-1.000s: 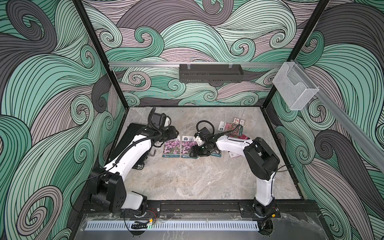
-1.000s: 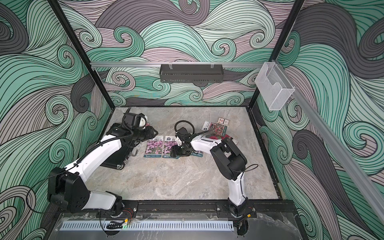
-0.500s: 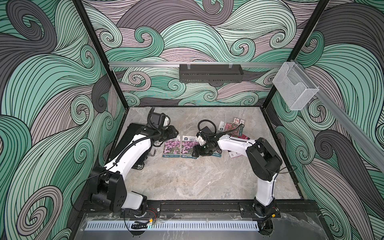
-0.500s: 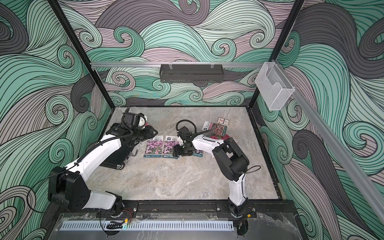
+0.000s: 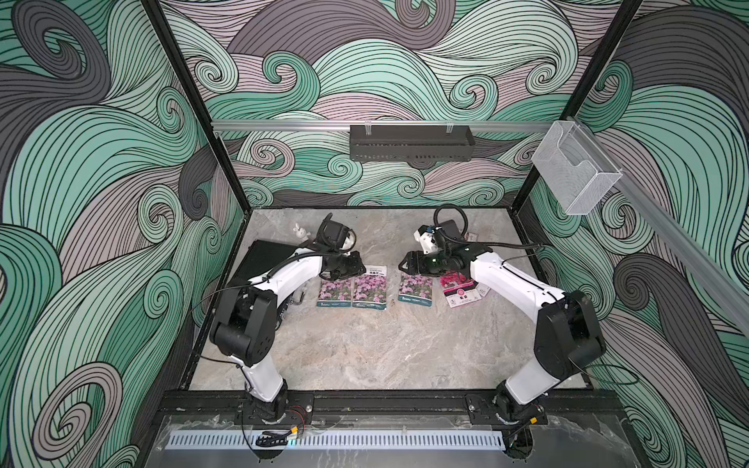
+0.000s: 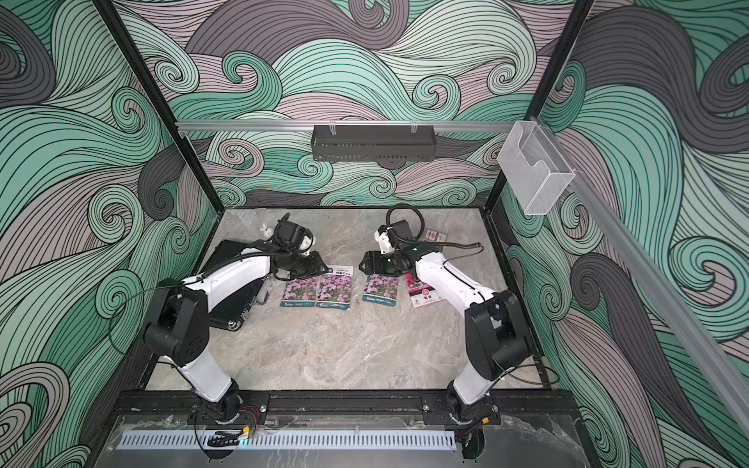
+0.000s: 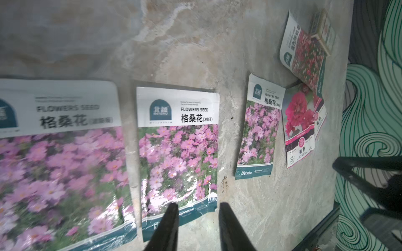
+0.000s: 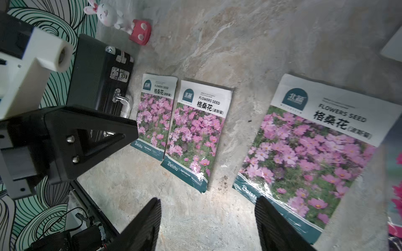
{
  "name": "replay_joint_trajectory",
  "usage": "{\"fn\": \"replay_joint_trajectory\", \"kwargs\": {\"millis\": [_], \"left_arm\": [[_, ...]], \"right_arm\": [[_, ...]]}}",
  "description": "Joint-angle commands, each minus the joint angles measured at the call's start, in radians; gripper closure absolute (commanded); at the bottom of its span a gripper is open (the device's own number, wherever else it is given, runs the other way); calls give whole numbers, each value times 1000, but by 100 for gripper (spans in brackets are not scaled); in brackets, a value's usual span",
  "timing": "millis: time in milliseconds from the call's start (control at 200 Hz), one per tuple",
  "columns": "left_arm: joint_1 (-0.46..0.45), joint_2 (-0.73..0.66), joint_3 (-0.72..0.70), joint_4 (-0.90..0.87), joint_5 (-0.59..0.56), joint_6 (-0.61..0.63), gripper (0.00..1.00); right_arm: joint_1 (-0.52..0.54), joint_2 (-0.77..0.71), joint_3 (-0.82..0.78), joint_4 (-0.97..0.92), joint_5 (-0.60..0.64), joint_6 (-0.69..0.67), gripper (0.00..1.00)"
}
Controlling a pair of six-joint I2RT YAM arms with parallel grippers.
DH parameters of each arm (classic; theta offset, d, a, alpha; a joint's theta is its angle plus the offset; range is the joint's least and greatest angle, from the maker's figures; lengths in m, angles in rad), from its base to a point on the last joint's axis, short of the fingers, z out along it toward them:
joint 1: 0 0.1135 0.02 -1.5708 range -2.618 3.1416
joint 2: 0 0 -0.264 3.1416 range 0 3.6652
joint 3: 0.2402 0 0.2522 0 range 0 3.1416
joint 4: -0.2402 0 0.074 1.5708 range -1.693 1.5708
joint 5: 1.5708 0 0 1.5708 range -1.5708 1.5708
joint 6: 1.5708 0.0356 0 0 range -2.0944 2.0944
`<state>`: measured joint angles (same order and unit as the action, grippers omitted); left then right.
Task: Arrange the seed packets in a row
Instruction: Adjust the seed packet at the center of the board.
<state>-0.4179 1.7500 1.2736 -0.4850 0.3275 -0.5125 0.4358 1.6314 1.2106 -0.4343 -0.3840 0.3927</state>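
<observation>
— Six seed packets are to be accounted for on the marble desk [image 5: 364,356]. What is found at the left?

— A black ribbed case [image 5: 263,259] is laid flat by the left wall, and a rabbit figurine [image 8: 108,15] is stood behind it. Beside the case, the left jaws are held over the far end of the first purple-pink packet [image 5: 334,292]. They are parted narrowly, and nothing is gripped.

— And the row itself?

— The second purple-pink packet [image 5: 369,287] is laid edge to edge with the first. A strip of bare desk is left between it and the third purple-pink packet [image 5: 415,288]. All three are laid flat, face up, with white headers toward the back wall.

— What is seen at the right?

— The right jaws are held over the far end of the third packet, spread wide and empty. Just beside that packet a magenta packet [image 7: 300,121] is laid over a second magenta packet [image 7: 320,117], which is mostly covered. Behind them the red-pink mix packet [image 7: 304,54] is laid at a slant, with a small patterned box [image 7: 324,32] against its far end.
</observation>
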Motion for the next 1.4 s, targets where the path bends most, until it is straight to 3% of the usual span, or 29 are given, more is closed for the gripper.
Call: {"fn": "replay_joint_trajectory", "kwargs": {"millis": [0,485,1396], "left_arm": [[-24,62,75,-6,-10,33,70],[-35,287,185,16,-24,14,70],[-33,308,102,54,-93,-37,71]], "right_arm": [[-24,-28,-33,-29,-15,-40,30],[-55,-30,-79,-22,-9,-83,29],[-59,-5,-92,-15,-9,-89,29]]}}
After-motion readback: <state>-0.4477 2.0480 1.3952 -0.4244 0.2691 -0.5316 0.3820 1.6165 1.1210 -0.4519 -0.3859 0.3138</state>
